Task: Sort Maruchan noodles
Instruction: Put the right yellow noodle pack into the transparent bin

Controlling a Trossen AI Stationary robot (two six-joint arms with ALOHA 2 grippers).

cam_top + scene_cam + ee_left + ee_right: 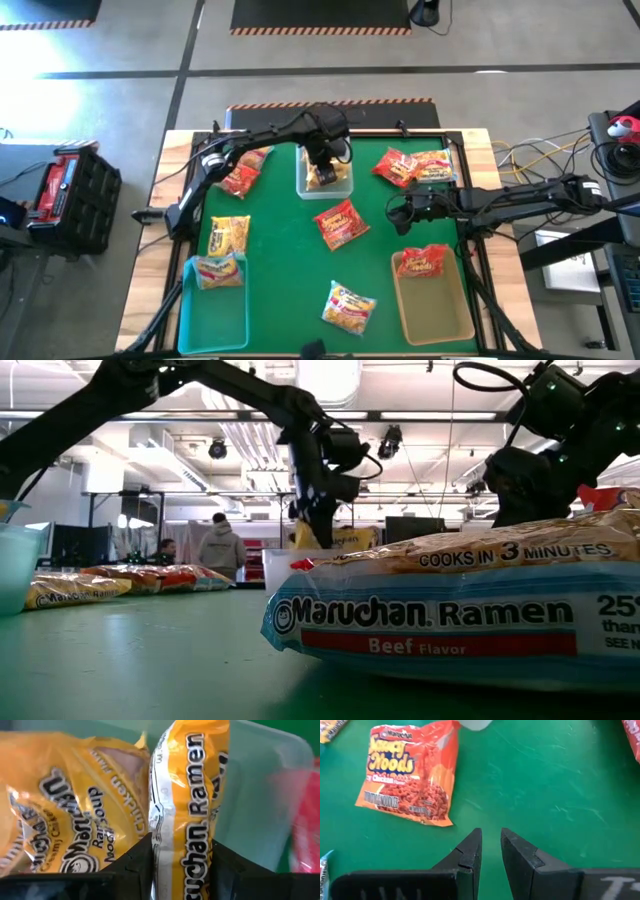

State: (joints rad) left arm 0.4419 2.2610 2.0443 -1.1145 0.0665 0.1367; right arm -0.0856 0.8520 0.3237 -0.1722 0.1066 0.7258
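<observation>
My left gripper (322, 168) stands over the clear bin (345, 186) at the far middle of the green mat, shut on a yellow-orange Maruchan noodle packet (185, 805). A second yellow-orange packet (65, 820) lies flat in that bin. My right gripper (490, 851) hovers over bare mat at the right (400, 212), its fingers a narrow gap apart with nothing between them. A red packet (407, 775) lies flat on the mat in front of it. Other red, yellow and pale-blue packets lie flat on the mat. My left gripper pinches the yellow-orange packet between its two fingers (142, 857), on the packet's upper part (182, 862). The fingers come from above, pointing down. The packet hangs on edge below them, bowed between the fingers, reaching down inside the clear bin (310, 538). Whether its lower end rests on anything I cannot tell.
A teal bin (200, 320) at the near left holds a pale-blue-and-yellow packet (220, 270). A tan bin (440, 320) at the near right holds a red packet (424, 262). A red packet and a yellow-orange packet lie at the far right. A pale-blue beef packet (440, 620) fills the low view's foreground. People stand beyond the table (220, 545).
</observation>
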